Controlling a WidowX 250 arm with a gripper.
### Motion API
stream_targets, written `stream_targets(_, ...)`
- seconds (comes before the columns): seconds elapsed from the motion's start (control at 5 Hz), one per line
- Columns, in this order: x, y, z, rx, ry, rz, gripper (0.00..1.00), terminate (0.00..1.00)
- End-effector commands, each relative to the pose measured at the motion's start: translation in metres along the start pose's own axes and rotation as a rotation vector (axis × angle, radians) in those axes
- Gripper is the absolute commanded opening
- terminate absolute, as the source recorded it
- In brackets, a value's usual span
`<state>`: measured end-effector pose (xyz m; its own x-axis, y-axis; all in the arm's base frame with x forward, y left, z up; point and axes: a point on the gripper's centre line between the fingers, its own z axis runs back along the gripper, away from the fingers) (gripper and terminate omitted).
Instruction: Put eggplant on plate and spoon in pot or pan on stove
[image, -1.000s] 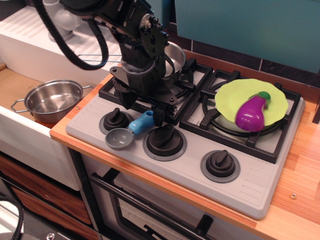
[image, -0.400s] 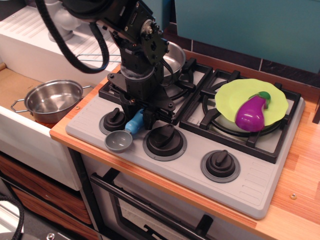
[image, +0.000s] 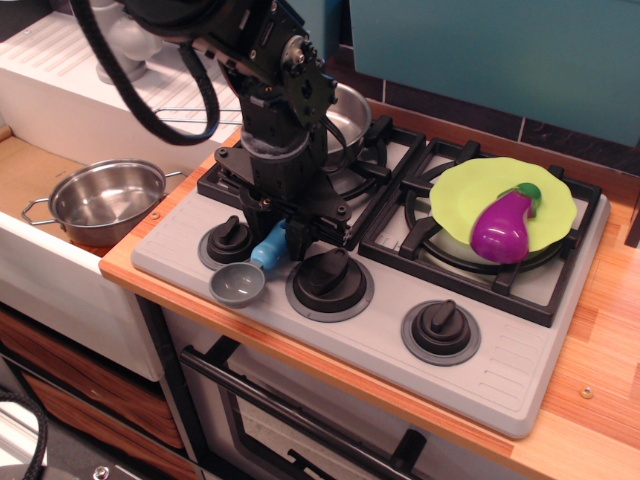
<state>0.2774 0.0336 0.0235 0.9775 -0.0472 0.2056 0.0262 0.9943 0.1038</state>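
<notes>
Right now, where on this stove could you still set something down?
The bare grey corner of the stove, right of the right knob, is free. The left front is crowded: gripper, spoon, two knobs. The plate and eggplant fill the right burner.

Bright, even indoor light (glare on the eggplant (image: 503, 226)), soft shadows, sharp focus

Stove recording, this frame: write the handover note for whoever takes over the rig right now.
Gripper: down over the spoon handle, closing on it.
Spoon: lying on the stove front, between the left and middle knobs.
Eggplant: on the plate, on the right burner. Done.
Pan: back left burner, mostly behind the arm.
Left: lift the spoon and drop it in the pan.
</notes>
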Motion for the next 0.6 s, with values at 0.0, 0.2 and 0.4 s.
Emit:
stream_targets(0.0,0.026,-0.007,0.06,0.029,0.028,0.008,0.0,0.0)
stream_targets(0.2,0.034,-0.002,0.083,0.045,0.056,0.001,0.0,0.0)
stream_targets(0.4,0.054,0.004,0.106,0.043,0.091,-0.019,0.0,0.0)
